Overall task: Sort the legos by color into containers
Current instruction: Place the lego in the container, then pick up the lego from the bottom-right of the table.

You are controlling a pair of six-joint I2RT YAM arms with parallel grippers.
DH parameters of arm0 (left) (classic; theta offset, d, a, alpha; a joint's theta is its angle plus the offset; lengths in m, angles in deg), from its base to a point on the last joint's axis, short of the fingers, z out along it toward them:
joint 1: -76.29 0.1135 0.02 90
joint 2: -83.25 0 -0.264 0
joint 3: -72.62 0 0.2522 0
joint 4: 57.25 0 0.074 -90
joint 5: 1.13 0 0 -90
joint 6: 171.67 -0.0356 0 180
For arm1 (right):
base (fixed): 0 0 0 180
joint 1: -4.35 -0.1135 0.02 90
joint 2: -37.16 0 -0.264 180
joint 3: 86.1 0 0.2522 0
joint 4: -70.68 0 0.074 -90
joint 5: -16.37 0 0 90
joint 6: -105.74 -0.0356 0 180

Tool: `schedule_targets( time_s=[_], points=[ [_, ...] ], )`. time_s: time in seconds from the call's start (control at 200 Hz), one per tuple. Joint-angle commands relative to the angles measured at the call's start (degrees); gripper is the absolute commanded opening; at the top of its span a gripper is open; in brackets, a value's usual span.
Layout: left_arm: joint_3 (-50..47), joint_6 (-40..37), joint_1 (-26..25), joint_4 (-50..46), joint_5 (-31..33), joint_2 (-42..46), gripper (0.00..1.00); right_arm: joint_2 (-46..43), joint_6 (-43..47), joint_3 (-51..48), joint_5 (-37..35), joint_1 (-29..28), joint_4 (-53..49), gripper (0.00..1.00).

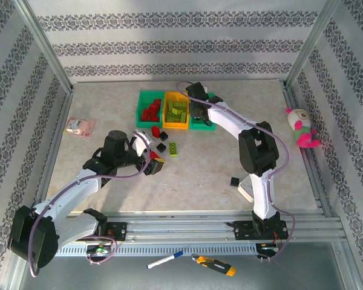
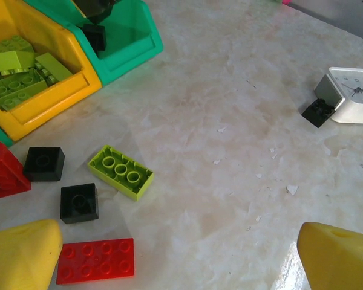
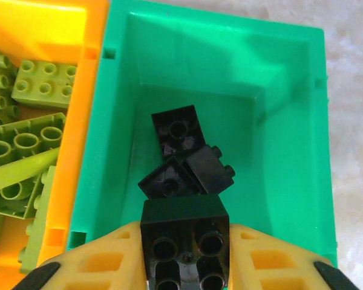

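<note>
Right wrist: right end effector [image 3: 184, 257] opening around black lego [image 3: 183, 220], above green bin [image 3: 290, 121].

The top camera looks down over the whole table [image 1: 199, 181]; both wrist cameras look down closely, sharing the containers [image 3: 278, 121].

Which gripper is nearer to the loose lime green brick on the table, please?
Left. The left gripper hovers just beside the lime green brick; the right gripper is farther off, over the right green bin, releasing a black brick.
</note>
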Motion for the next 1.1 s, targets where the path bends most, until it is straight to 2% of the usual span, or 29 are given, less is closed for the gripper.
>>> schedule_targets(
  time_s=[0.0,0.185,0.32,0.54,0.784,0.879,0.949,1.029,1.094],
  points=[
    [1.56,0.51,-0.64,2.03,0.54,0.2,0.99,0.34,-1.44,2.23,-1.02,0.24,-1.15,0.37],
    [3.38,2.84,-0.72,-1.74,6.11,-0.58,0.99,-4.96,-1.18,-0.21,-0.53,0.2,-1.68,0.66],
    [4.2,1.65,-1.7,-2.73,5.49,-0.08,0.99,-12.9,-2.44,-7.04,-0.26,0.01,-1.28,0.75],
    [5.71,0.05,-5.92,-2.49,2.51,-0.95,0.99,-29.15,-5.49,-24.0,0.68,0.02,-2.01,0.81],
    [8.58,0.65,-11.03,-0.15,0.13,-5.74,0.99,-44.48,-11.36,-38.61,1.85,0.91,-14.19,0.83],
    [9.7,0.66,-12.81,0.25,-0.28,-7.49,0.99,-47.73,-13.32,-43.02,3.71,1.78,-18.1,0.84],
    [10.0,0.83,-13.82,0.81,-0.17,-8.25,0.99,-48.71,-13.93,-46.1,7.64,3.1,-19.08,0.84],
    [10.31,1.1,-14.82,1.16,-0.16,-8.92,0.99,-47.59,-14.56,-48.43,12.75,4.72,-19.33,0.84],
    [10.62,1.02,-15.44,1.06,-0.01,-9.15,0.99,-45.52,-15.32,-49.05,13.51,5.11,-20.42,0.82]
  ],
)
